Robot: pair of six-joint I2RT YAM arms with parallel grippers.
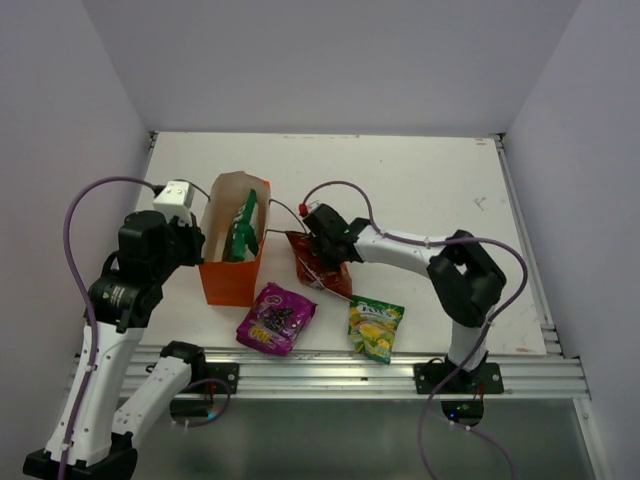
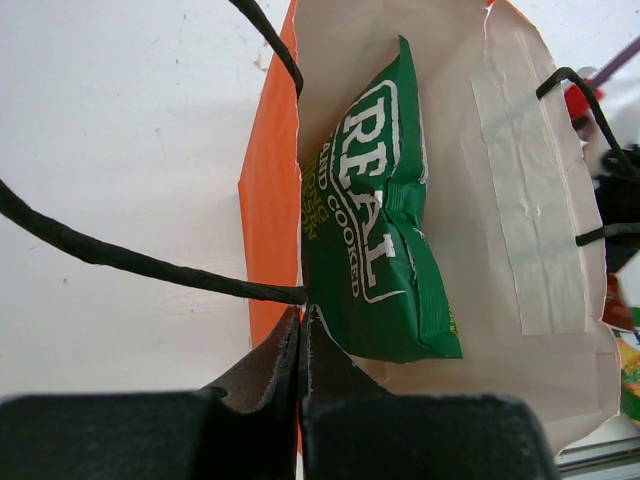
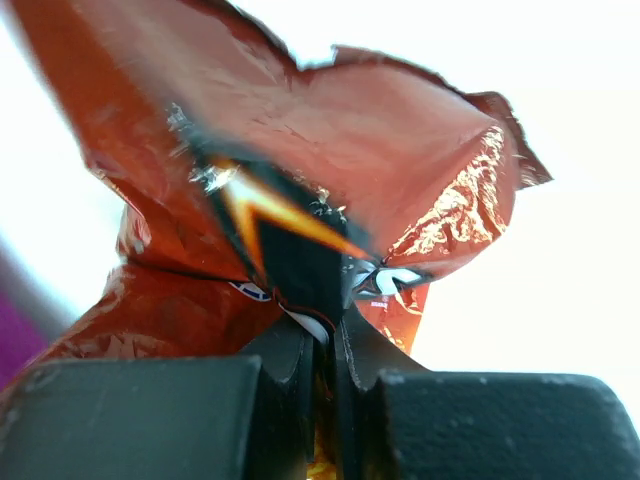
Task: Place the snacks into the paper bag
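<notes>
The orange paper bag (image 1: pixel 228 280) stands upright at the left with the green-and-white chip bag (image 1: pixel 244 228) inside it. My left gripper (image 2: pixel 302 318) is shut on the bag's left rim (image 2: pixel 270 190), next to a dark cord handle (image 2: pixel 130 262); the chip bag (image 2: pixel 380 240) shows inside. My right gripper (image 1: pixel 322 232) is shut on the red Doritos bag (image 1: pixel 322 265), just right of the paper bag; its crumpled foil (image 3: pixel 330 170) fills the right wrist view. The purple packet (image 1: pixel 276 317) and the yellow-green packet (image 1: pixel 375 327) lie flat near the front edge.
The white table (image 1: pixel 420 190) runs back to a white wall. A metal rail (image 1: pixel 340 372) lines the near edge by the arm bases. Purple cables (image 1: pixel 95 195) loop over both arms.
</notes>
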